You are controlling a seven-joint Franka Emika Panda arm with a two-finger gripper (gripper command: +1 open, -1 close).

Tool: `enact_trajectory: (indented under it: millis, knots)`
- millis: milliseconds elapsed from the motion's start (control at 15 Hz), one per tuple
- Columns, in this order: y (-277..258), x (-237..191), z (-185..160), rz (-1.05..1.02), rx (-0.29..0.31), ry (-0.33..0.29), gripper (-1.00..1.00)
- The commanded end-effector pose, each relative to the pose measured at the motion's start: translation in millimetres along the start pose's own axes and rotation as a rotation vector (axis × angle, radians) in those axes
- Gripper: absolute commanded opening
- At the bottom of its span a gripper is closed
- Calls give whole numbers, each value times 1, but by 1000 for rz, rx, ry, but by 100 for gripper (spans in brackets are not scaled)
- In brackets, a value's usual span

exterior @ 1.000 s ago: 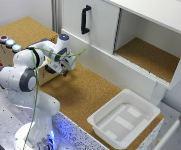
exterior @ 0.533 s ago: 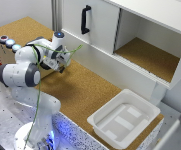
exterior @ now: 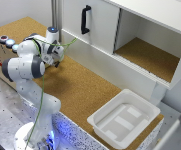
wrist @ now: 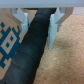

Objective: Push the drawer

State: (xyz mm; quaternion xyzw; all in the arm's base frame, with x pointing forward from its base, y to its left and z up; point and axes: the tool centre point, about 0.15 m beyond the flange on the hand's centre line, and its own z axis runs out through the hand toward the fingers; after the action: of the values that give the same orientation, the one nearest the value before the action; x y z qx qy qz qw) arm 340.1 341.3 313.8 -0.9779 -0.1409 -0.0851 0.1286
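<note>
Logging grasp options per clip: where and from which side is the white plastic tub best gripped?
Pinch the tub by one long wall's rim, coming down from above: it sits upright and open, so one finger fits inside the thin wall, one outside.

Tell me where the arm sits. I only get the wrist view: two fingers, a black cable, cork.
Observer: The gripper is low over the cork counter, next to the wooden box with round buttons at the exterior view's left.
Operator: Drawer visible?
Observer: No. The arm covers that side of the box, so I cannot see the drawer.
Operator: Anything else on the counter?
Observer: A white tub at the exterior view's right end, well apart from the gripper.
</note>
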Motion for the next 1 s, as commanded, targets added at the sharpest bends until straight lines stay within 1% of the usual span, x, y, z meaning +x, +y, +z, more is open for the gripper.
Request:
enact_trajectory:
  millis: [0,267,400,467,667,800,867,933]
  knots:
    - [-39,37,-18,10,-2,-1,100]
    - [-40,25,-75,32,-55,84,100]
    - [-42,20,-98,34,-104,104,100]
    - [-41,18,-108,32,-107,118,100]
    - [-40,17,-134,47,-147,142,100]
    - [-39,19,-148,63,-171,135,100]
    - [-37,20,-157,78,-193,137,100]
    - [-35,22,-165,87,-201,144,100]
